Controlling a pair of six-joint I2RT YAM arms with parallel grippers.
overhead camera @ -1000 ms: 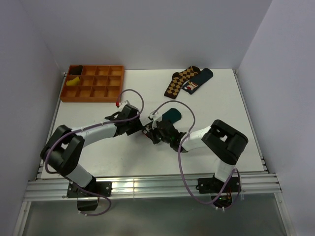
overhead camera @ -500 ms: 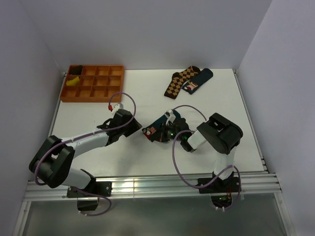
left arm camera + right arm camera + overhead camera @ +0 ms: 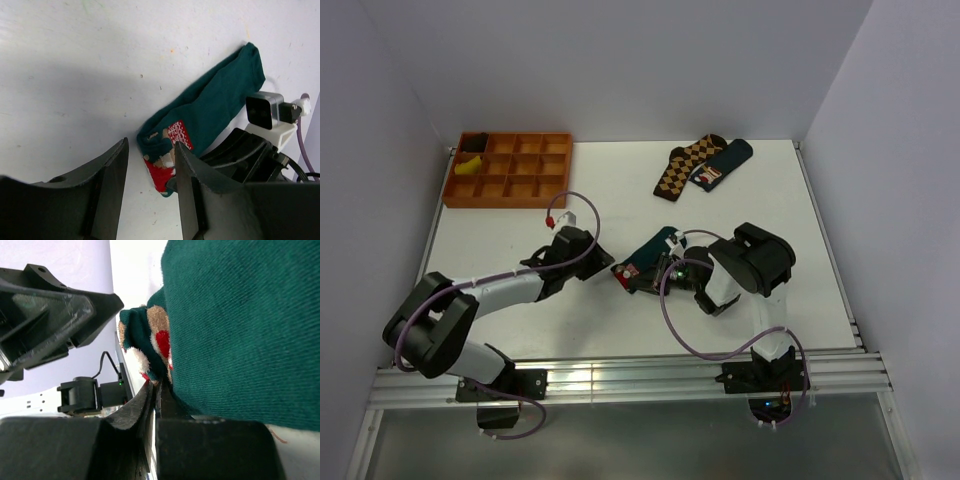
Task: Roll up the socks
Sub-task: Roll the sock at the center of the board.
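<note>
A dark teal sock (image 3: 657, 248) lies mid-table, its end folded over so the red, white and brown patch (image 3: 628, 271) shows. In the left wrist view this sock (image 3: 215, 107) runs up to the right, and my left gripper (image 3: 150, 172) stands open with the folded end just ahead of its fingertips. My left gripper (image 3: 603, 267) sits just left of the patch. My right gripper (image 3: 156, 385) is shut on the folded edge of the sock (image 3: 240, 325), whose body drapes over one finger. A second teal sock (image 3: 724, 163) lies at the back.
A brown argyle sock (image 3: 682, 166) lies against the second teal sock at the back. An orange compartment tray (image 3: 520, 187) stands at the back left with a yellow item (image 3: 469, 166) in one cell. Walls enclose the table on three sides.
The right gripper has turned almost in place and drawn the sock's end over, so the patch now faces up. The left gripper pulled back left, then settled beside the patch with its jaws slightly narrower.
</note>
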